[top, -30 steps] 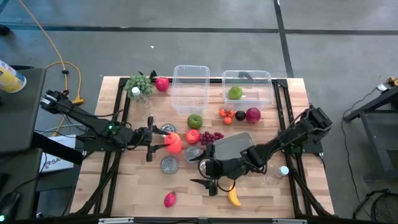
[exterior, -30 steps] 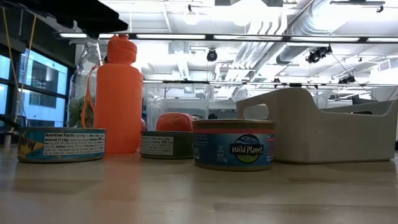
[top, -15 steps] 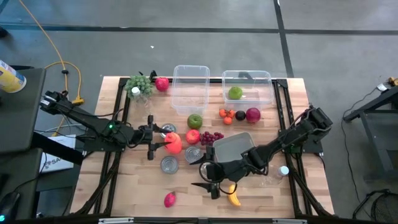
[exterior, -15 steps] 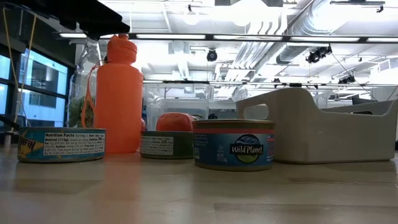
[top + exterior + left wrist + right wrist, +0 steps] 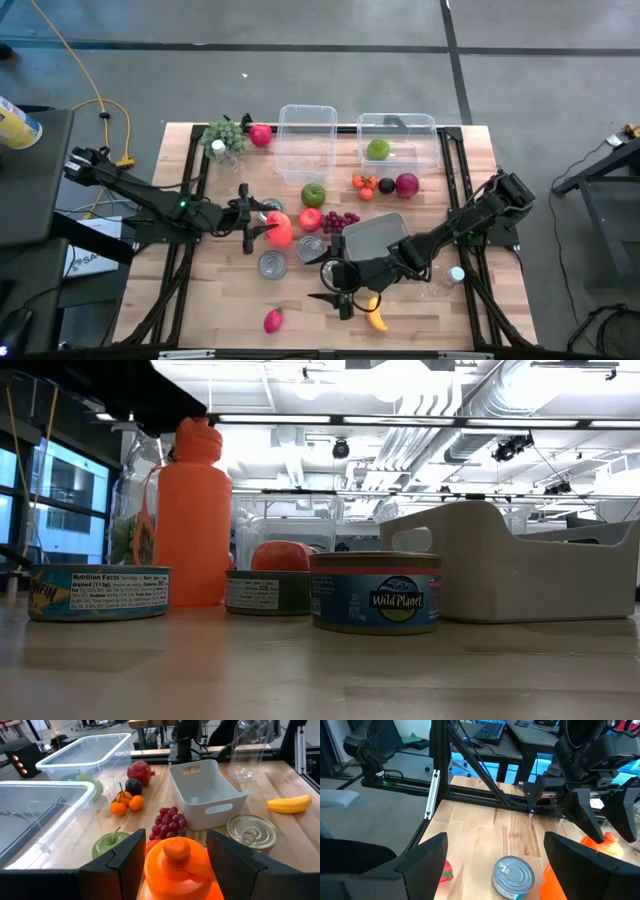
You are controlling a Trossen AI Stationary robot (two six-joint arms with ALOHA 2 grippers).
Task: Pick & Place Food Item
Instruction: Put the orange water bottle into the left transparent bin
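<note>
An orange bottle (image 5: 279, 230) stands upright on the wooden table left of centre, its base on the wood in the low view (image 5: 190, 510). My left gripper (image 5: 256, 222) reaches in from the table's left and is part open around its top. My right gripper (image 5: 335, 285) hovers open near the front centre, above bare wood. A banana (image 5: 376, 317) lies just to its right and a tin can (image 5: 514, 877) ahead of it. Nearby food: a red apple (image 5: 310, 219), a green apple (image 5: 314, 194), purple grapes (image 5: 343, 219) and a red fruit (image 5: 273, 320). My left gripper has the orange bottle's shoulder (image 5: 150, 870), just below its cap, between its two fingers (image 5: 117, 865). The fingers come nearly level from the table's left, one on each side. The bottle stays upright with its base on the table.
A white basket (image 5: 378, 235) sits right of centre. Two clear bins (image 5: 306, 140) (image 5: 398, 140) stand at the back, one holding a green apple (image 5: 378, 149). Three tin cans (image 5: 272, 265) (image 5: 311, 247) (image 5: 270, 207) ring the bottle. Oranges (image 5: 365, 185), a pomegranate (image 5: 407, 184) and a clear bottle (image 5: 445, 280) lie to the right.
My left gripper has tipped and sunk a little at the orange bottle, edging toward the table's right. The bottle's base stays on the table.
</note>
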